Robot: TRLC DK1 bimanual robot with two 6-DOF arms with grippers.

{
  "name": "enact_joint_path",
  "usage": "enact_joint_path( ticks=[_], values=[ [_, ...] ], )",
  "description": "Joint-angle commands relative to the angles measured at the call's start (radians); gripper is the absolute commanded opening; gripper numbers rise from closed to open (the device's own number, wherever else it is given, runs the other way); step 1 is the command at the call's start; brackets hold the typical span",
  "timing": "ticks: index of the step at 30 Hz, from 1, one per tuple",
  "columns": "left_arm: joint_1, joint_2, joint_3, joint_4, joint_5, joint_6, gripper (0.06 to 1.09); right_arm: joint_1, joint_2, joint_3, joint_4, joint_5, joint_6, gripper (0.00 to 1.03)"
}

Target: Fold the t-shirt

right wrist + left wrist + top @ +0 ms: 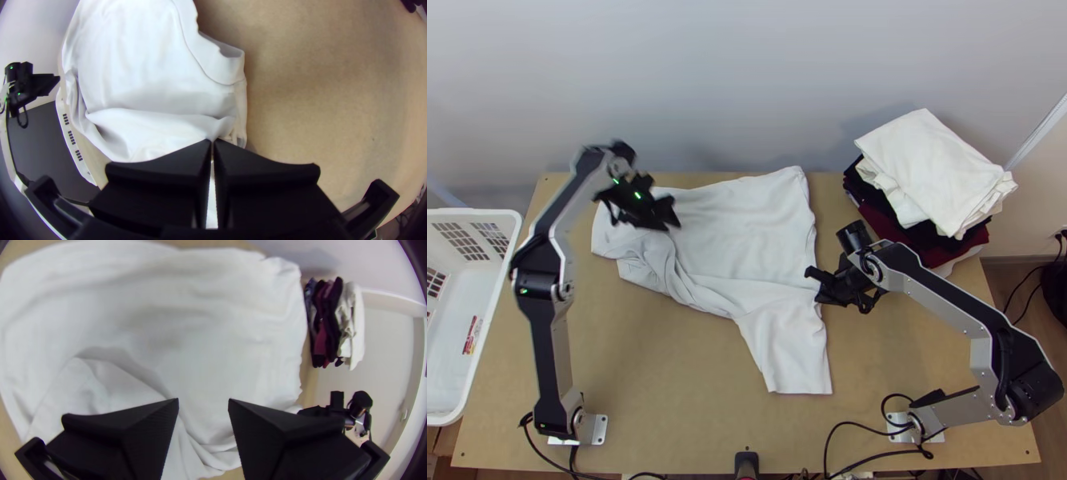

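The white t-shirt (747, 224) lay on the tabletop (667, 384), only partly spread and not neatly folded. Its far part was rather flat, with some soft wrinkles, while the left end was bunched in loose layers. Thick creases ran across the near side, and one flap pointed toward the near edge. The right jaws (816, 288) pinched its right border

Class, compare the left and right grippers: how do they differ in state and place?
The left gripper has its jaws apart and empty; the right gripper has its jaws closed on the edge of the t-shirt. In the top view, the left is over the shirt's left part, the right at its right side. Both have flat black jaws.
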Motion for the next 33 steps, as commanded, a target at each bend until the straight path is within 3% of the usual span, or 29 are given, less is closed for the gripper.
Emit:
enact_joint_path(
  ticks=[1, 6, 13, 21, 24, 26, 33],
  values=[
    [0.049, -0.109, 0.078, -0.031, 0.013, -0.010, 0.72, 0.002, 0.003, 0.003, 0.003, 0.009, -0.002, 0.03],
    [0.116, -0.123, 0.048, -0.122, 0.007, 0.087, 0.72, 0.005, 0.003, 0.006, 0.006, 0.009, -0.002, 0.03],
    [0.187, -0.185, -0.163, -0.125, 0.004, 0.170, 0.72, 0.003, 0.003, -0.002, 0.006, 0.009, -0.005, 0.03],
    [0.179, -0.260, -0.407, 0.064, 0.016, 0.148, 0.72, 0.011, 0.017, 0.014, 0.008, 0.009, -0.003, 0.03],
    [0.173, -0.266, -0.456, 0.125, 0.028, 0.138, 0.71, 0.011, 0.024, 0.015, 0.008, 0.010, -0.003, 0.03],
    [0.167, -0.266, -0.479, 0.165, 0.028, 0.125, 0.64, 0.011, 0.027, 0.015, 0.008, 0.012, -0.003, 0.03],
    [0.156, -0.244, -0.531, 0.280, 0.027, 0.101, 0.64, 0.012, 0.029, 0.009, 0.011, 0.016, -0.003, 0.03]
  ],
)
